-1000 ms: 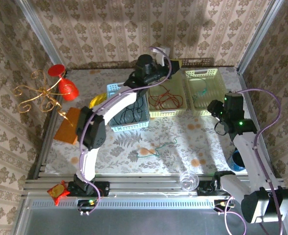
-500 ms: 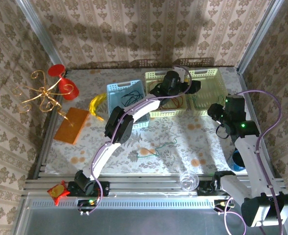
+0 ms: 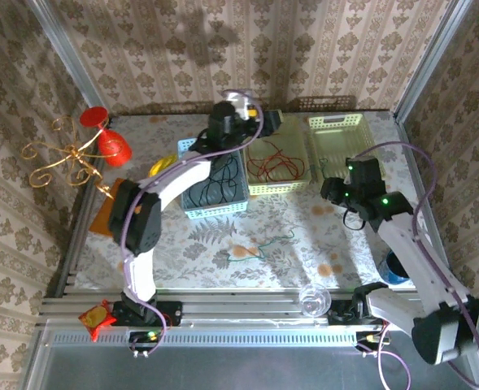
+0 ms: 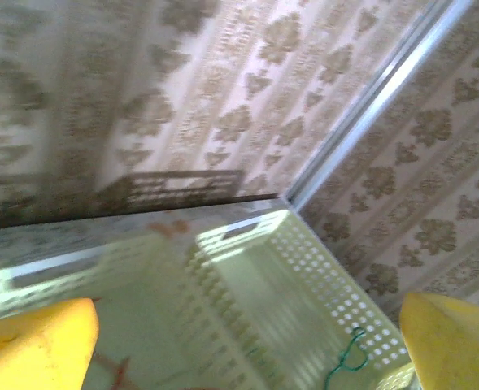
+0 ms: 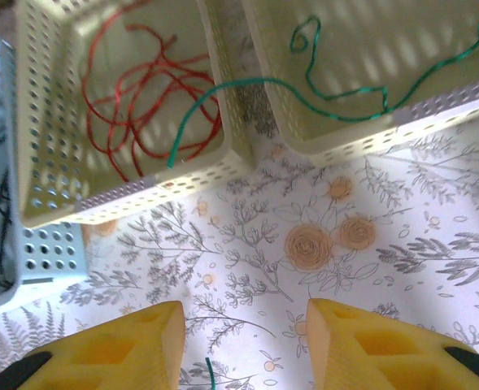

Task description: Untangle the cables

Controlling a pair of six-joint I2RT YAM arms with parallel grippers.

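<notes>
The black cables (image 3: 219,191) lie in the blue basket (image 3: 215,210), partly hidden under the left arm. The left gripper (image 4: 247,325), blurred, is spread wide. Red cables (image 5: 133,97) lie in the middle basket (image 5: 125,195). A green cable (image 5: 255,80) crosses into it from the right basket (image 5: 361,142). The right gripper (image 5: 243,313) is parted, pinching nothing.

The middle basket (image 5: 125,193), the right basket (image 5: 361,145) and the blue basket (image 5: 52,253) are perforated plastic with a faint sheen. The red cable (image 5: 141,97) and green cable (image 5: 337,96) look smooth-coated. The worktop (image 5: 402,268) has a matt floral-printed covering; whether cloth or vinyl is unclear. On the right gripper (image 5: 243,318) the fingers (image 5: 117,349) are matt yellow plastic. The frame rail (image 3: 239,302) is dull silvery metal, and the wire stand (image 3: 64,158) is glossy gold.
</notes>
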